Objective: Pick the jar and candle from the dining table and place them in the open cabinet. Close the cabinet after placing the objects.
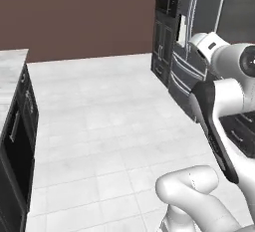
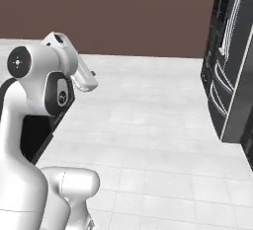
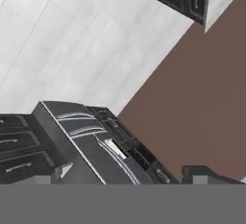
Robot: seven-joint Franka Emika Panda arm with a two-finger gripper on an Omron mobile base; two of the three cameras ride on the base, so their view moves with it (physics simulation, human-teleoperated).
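The jar, the candle and the dining table are out of view. My gripper point(image 3: 134, 176) is open: its two dark fingertips point(image 3: 63, 172) stand far apart at the bottom of the hand view, with nothing between them. The hand is raised high above the floor and looks at the dark tall units point(image 3: 91, 143) and the brown wall point(image 3: 192, 103). In the right base view the white hand point(image 2: 81, 77) juts out from the raised arm. None of the dark cabinet fronts in view shows as open.
A marble counter point(image 1: 10, 69) over dark drawers point(image 1: 17, 141) stands at the left. Tall dark units and a fridge point(image 1: 182, 59) point(image 2: 228, 61) line the right side. White tiled floor point(image 1: 99, 121) lies open between them, up to the brown wall point(image 1: 74, 12).
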